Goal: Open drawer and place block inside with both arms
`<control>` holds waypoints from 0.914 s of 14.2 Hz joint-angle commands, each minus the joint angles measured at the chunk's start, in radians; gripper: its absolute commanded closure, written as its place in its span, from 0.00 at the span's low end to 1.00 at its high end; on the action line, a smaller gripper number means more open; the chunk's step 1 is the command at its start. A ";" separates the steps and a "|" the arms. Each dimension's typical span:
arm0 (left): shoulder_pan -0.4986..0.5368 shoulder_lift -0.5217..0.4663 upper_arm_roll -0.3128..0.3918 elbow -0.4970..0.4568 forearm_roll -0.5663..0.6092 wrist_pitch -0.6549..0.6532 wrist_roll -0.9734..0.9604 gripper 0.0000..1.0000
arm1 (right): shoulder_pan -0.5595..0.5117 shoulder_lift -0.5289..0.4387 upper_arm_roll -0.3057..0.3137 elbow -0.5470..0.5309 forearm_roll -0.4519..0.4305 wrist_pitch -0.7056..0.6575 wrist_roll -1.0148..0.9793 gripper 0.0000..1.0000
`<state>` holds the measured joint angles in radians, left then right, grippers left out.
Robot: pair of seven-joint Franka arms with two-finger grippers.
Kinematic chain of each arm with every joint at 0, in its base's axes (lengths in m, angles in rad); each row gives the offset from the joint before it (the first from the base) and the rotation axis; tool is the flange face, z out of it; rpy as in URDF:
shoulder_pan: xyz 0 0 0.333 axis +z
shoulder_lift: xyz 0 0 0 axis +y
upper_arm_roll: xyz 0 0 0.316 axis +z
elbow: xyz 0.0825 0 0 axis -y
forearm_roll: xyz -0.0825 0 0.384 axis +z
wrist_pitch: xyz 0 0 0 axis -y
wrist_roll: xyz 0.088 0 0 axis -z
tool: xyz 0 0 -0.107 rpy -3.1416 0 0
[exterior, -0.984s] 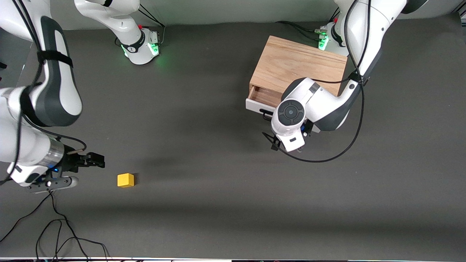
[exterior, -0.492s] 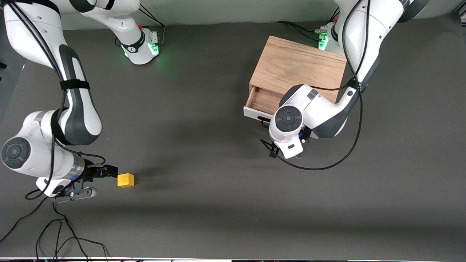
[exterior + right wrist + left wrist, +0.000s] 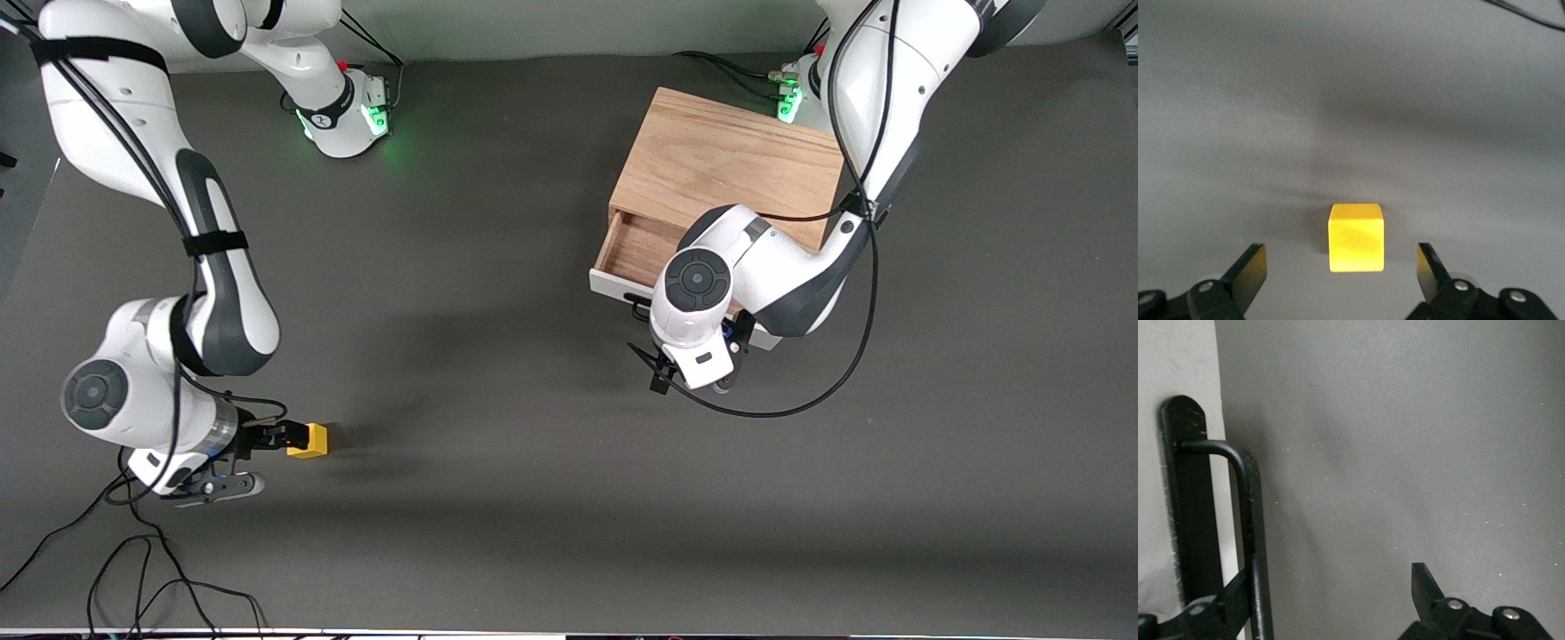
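The yellow block (image 3: 314,440) lies on the dark table near the right arm's end. My right gripper (image 3: 289,438) is open and still well above the block. In the right wrist view the block (image 3: 1357,237) lies beyond the fingertips of the right gripper (image 3: 1340,259), touching neither. The drawer (image 3: 633,251) of the wooden cabinet (image 3: 729,160) is partly pulled out, its white front (image 3: 612,289) toward the front camera. My left gripper (image 3: 1328,581) is open, with the black handle bar (image 3: 1251,520) against one finger. In the front view its wrist hides it.
Loose black cables (image 3: 142,569) lie on the table near the front camera at the right arm's end. The left arm's cable (image 3: 800,404) loops over the table beside the drawer. The arm bases (image 3: 347,116) stand along the table's back edge.
The right gripper has moved down toward the block, which is still below its fingers. The left arm has drawn the drawer farther out of the cabinet.
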<state>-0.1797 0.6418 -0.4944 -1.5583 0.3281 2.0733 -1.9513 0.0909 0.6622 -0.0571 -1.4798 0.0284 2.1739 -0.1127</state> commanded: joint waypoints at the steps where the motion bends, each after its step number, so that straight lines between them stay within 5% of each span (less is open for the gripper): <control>1: -0.026 0.053 0.028 0.073 0.045 0.106 -0.027 0.00 | 0.003 0.048 -0.003 0.010 0.015 0.026 0.008 0.00; 13: -0.026 0.055 0.028 0.107 0.075 0.188 -0.027 0.00 | -0.006 0.135 -0.003 0.003 0.011 0.064 0.001 0.00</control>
<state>-0.1840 0.6750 -0.4780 -1.5070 0.3725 2.2396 -1.9559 0.0834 0.7937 -0.0581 -1.4796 0.0284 2.2223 -0.1127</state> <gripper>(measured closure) 0.000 0.000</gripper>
